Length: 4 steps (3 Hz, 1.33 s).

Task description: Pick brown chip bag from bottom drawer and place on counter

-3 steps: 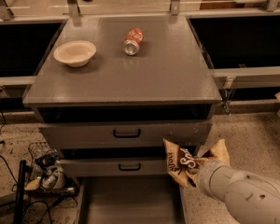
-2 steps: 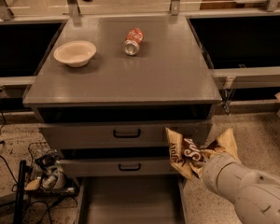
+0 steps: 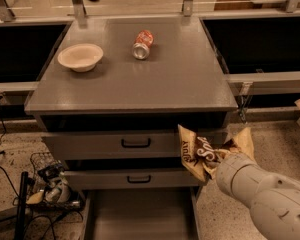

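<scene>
Dim, warm overhead light. Soft sheen on the counter (image 3: pixel 165 79), deep shadow beneath its edge. At lower right, the half-shaded gripper (image 3: pixel 210 165) clutches the brown chip bag (image 3: pixel 197 151).

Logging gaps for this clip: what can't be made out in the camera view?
- End effector, at the brown chip bag by the right end of the drawer fronts: camera view, covered by the arm and the bag.
- Bottom drawer: front cut off by the lower edge.
- Red can label: too small to read.
</scene>
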Available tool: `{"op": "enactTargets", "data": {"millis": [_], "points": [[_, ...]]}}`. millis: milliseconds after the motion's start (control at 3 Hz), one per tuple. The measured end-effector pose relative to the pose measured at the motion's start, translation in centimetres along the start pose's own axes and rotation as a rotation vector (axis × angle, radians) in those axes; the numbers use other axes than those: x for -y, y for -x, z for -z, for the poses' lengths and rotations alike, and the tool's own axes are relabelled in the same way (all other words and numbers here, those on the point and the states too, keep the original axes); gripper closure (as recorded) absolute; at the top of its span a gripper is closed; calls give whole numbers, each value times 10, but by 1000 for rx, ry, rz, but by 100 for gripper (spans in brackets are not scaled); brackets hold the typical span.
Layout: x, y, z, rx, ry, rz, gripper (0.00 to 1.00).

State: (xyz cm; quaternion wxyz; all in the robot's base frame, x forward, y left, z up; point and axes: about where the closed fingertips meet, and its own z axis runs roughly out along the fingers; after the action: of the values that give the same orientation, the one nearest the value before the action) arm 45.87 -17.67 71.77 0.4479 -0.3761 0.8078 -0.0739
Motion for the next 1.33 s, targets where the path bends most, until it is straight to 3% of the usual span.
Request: {"op": "enactTargets", "data": {"millis": [333, 1333], "points": [[30, 41, 20, 66, -68, 44, 100], [41, 32, 37, 54, -106, 39, 100]]}}
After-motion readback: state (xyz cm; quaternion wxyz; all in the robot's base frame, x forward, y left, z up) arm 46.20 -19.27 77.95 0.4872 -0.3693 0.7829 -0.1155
